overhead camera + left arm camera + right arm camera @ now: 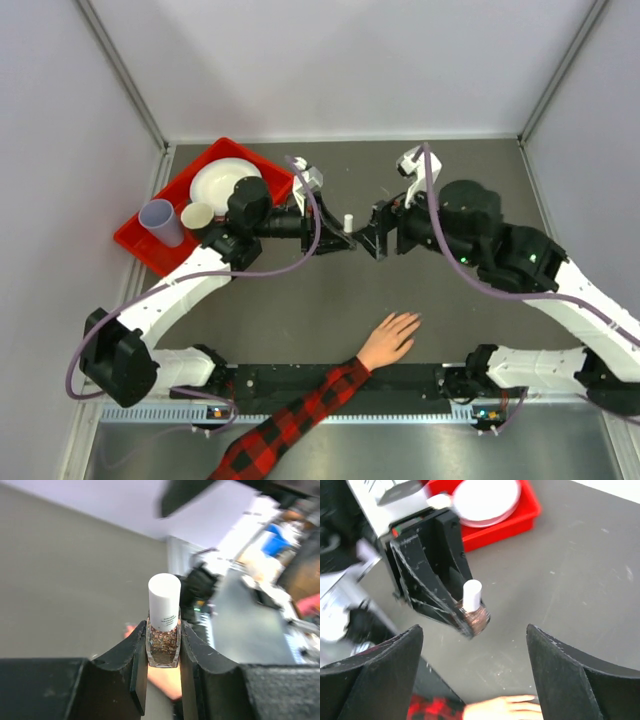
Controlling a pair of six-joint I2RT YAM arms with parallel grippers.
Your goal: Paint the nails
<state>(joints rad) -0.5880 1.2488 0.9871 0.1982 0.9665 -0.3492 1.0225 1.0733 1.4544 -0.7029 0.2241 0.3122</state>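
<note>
Over grey tabletop [300, 320], left gripper [162, 632] clamps the nail-polish bottle [163, 652]; right gripper [474, 630] gapes, and may clip the white cap [472, 594] askew.

We are looking down on the bottle [348, 222] from high above. Our left wrist camera is sitting right behind it; our right wrist camera is facing it from opposite, farther back. All three are sharing it.
</note>
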